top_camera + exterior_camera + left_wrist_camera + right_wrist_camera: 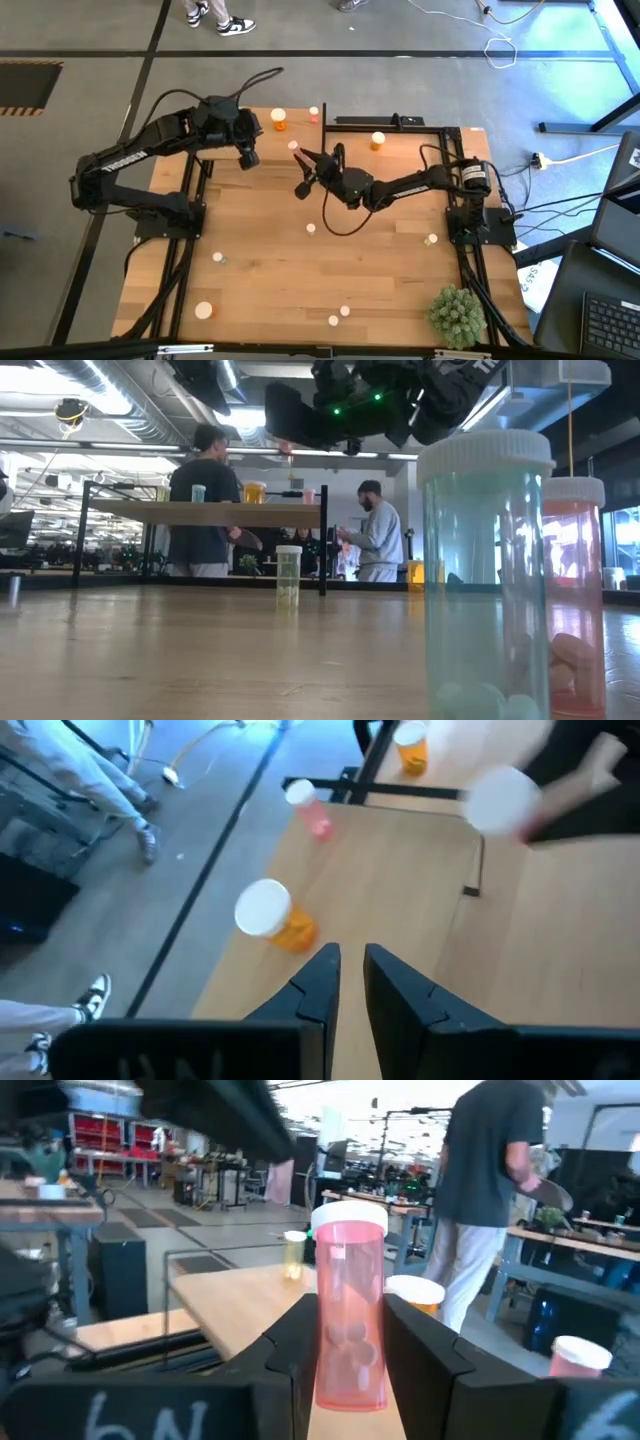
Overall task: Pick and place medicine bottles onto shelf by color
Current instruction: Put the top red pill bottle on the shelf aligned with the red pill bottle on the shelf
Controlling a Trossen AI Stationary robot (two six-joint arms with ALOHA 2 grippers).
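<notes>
The right arm reached from the table's right edge toward the middle, its forearm stretched low and its wrist turned toward the far side. The right gripper (350, 1370) was clamped on a pink medicine bottle (350, 1315) with a white cap, held upright between the two dark fingers (290, 1355); the same bottle showed as a small pink spot at the gripper tip in the high view (297, 152). It hung above the tabletop, near the shelf's right end.

The left arm was folded in an elbow bend from the left edge, its wrist over the far left part of the table (260, 260). The left gripper (348, 970) held nothing, its fingers almost together with only a narrow slit between them, pointing down at the wood.

Just beyond it stood an orange bottle (272, 916) with a white cap, and farther on a small pink bottle (310, 808). Another orange bottle (378, 141) stood on the tabletop (440, 135). A pale green bottle (288, 576) stood mid-table, and a spiky green plant ball (456, 314) sat at the near right corner.
</notes>
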